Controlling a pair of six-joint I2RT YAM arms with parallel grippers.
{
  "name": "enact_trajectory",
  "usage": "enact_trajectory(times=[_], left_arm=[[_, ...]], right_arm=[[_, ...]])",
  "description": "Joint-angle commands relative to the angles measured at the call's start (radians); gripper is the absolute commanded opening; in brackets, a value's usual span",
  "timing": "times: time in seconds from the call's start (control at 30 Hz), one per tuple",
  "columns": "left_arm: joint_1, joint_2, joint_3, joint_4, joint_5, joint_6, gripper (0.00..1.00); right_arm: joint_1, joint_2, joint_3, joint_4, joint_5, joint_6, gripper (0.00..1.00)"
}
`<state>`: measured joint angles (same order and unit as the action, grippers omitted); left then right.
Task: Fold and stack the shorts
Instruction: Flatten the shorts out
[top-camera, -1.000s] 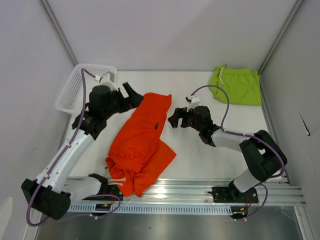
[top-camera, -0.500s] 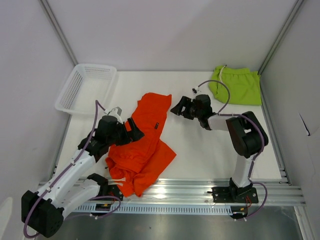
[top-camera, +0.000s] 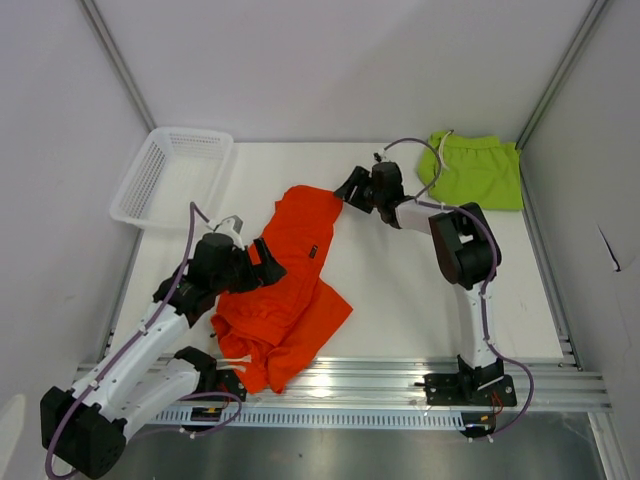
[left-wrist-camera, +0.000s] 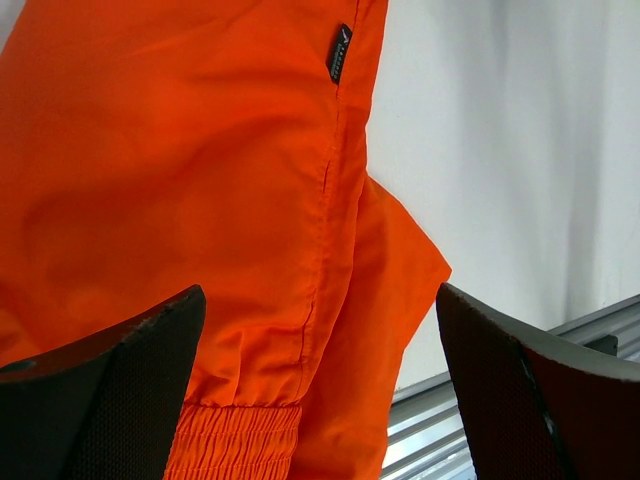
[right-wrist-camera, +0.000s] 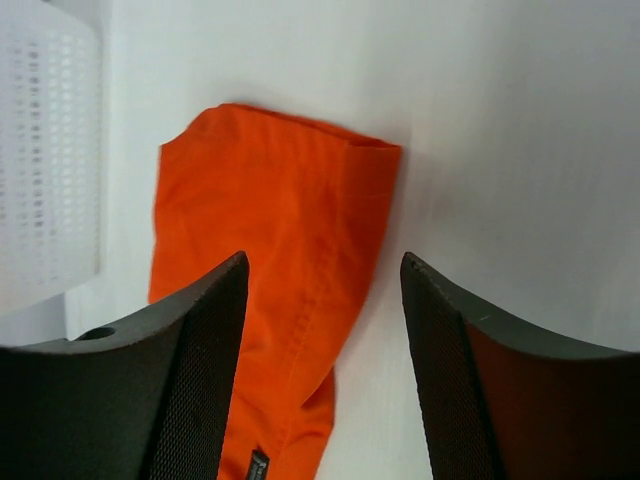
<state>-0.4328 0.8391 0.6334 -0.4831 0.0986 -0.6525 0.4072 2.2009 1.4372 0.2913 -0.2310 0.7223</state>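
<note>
We find the orange shorts (top-camera: 285, 300) crumpled on the tabletop (top-camera: 400, 290), the left fingers (left-wrist-camera: 130, 380) spread wide above them near the waistband, and the right fingers (right-wrist-camera: 200, 360) parted and empty over the far leg hem. The green shorts (top-camera: 475, 172) lie in the far right corner.

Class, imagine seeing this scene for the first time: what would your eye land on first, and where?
The bright orange shorts lie rumpled left of the middle of the table, reaching its near edge. The left pincer hangs open over their left side, and the right pincer is open at their far corner. The lime green shorts lie alone in the far right corner.
</note>
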Motion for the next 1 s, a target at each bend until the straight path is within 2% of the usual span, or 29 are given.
enact_trajectory(times=[0.0, 0.27, 0.43, 0.53, 0.67, 0.7, 0.77, 0.97], left_arm=[[-0.007, -0.017, 0.003, -0.017, -0.023, 0.028, 0.98], [-0.009, 0.011, -0.017, 0.015, -0.007, 0.019, 0.98], [-0.009, 0.028, -0.034, 0.037, 0.004, 0.011, 0.98], [-0.009, 0.034, -0.038, 0.038, 0.001, 0.011, 0.98], [-0.009, 0.044, -0.041, 0.051, 0.003, 0.008, 0.98], [-0.011, 0.048, -0.043, 0.052, 0.01, 0.008, 0.98], [-0.012, 0.064, -0.046, 0.066, 0.026, 0.011, 0.98], [-0.052, 0.113, -0.026, 0.084, 0.05, 0.014, 0.97]], right_arm=[[0.013, 0.042, 0.106, -0.122, 0.119, -0.041, 0.63], [0.025, 0.098, 0.207, -0.184, 0.182, -0.101, 0.59], [0.027, 0.146, 0.293, -0.219, 0.153, -0.116, 0.56], [0.035, 0.174, 0.325, -0.236, 0.139, -0.124, 0.49], [0.022, 0.191, 0.347, -0.253, 0.13, -0.115, 0.3], [0.015, 0.178, 0.327, -0.251, 0.136, -0.098, 0.16], [-0.024, 0.148, 0.278, -0.213, 0.136, -0.074, 0.0], [-0.178, -0.085, -0.07, -0.083, 0.168, -0.011, 0.0]])
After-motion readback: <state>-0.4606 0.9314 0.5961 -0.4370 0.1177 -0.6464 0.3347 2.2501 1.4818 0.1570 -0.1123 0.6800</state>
